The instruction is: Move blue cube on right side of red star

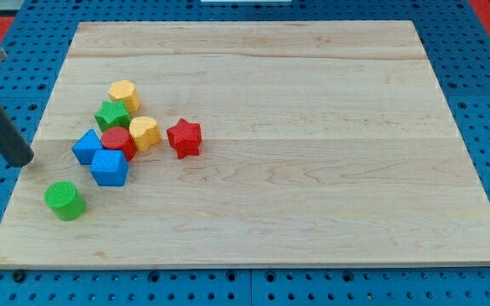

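Currently my tip (25, 159) rests near the tabletop's (313, 187) left edge, apart from the blue cube (109, 167); the red star (184, 138) lies right of the cluster. The end effector is a bare rod, holding nothing.

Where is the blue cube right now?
The blue cube sits in the view's left half, at the cluster's lower edge, touching the red block, left of the red star.
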Controlling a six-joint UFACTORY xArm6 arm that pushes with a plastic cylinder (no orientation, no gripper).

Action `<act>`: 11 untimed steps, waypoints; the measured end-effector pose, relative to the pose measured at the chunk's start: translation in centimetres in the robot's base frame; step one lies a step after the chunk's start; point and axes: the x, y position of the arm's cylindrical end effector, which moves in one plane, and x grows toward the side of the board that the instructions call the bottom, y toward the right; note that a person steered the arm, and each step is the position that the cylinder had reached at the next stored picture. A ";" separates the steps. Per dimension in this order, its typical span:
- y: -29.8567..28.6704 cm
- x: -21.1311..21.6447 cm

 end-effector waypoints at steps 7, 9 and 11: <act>24.6 -2.1; 30.5 -2.1; 33.4 -4.2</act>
